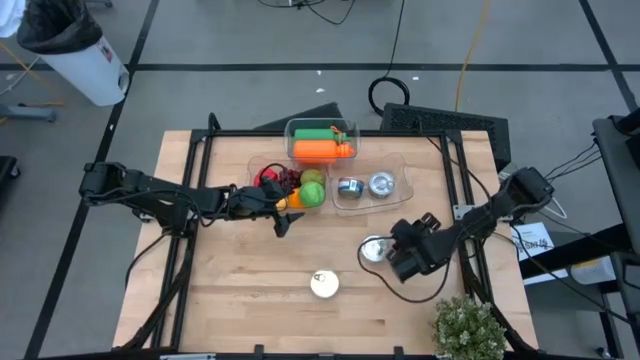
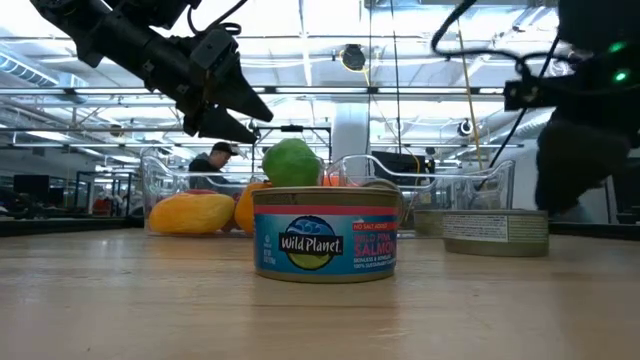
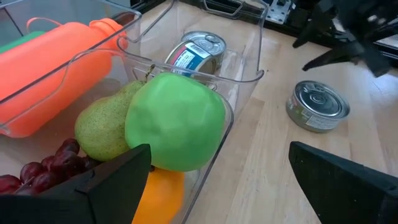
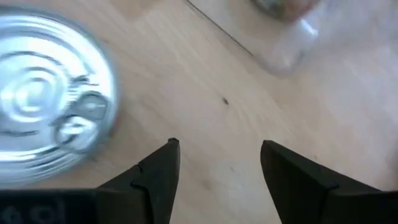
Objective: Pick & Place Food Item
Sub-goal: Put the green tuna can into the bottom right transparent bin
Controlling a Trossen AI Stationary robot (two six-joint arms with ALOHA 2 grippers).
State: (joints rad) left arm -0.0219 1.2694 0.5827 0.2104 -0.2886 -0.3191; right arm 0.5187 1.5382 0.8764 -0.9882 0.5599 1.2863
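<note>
- Wooden table [image 1: 250,310] w/ black frame; grey floor around it, bright workshop hall beyond in low view.
- Flat silver tin [image 1: 374,249] sits upright on bare wood, just beside right gripper [image 1: 402,252]; the fingers stand apart w/ nothing between them, tin off to one side, not gripped.
- Wild Planet salmon can [image 2: 325,243] stands nearer table front, apart from both arms.
- Clear bins behind: one has green apple [image 3: 176,119], pear [image 3: 102,124], grapes [image 3: 43,171]; next has 2 cans [image 1: 364,185]; rear one has orange bottle [image 1: 320,149].
- Left gripper [image 1: 285,216] hovers at fruit bin's front edge, fingers spread wide, empty.
- Potted plant [image 1: 468,328] at table's front right corner.
</note>
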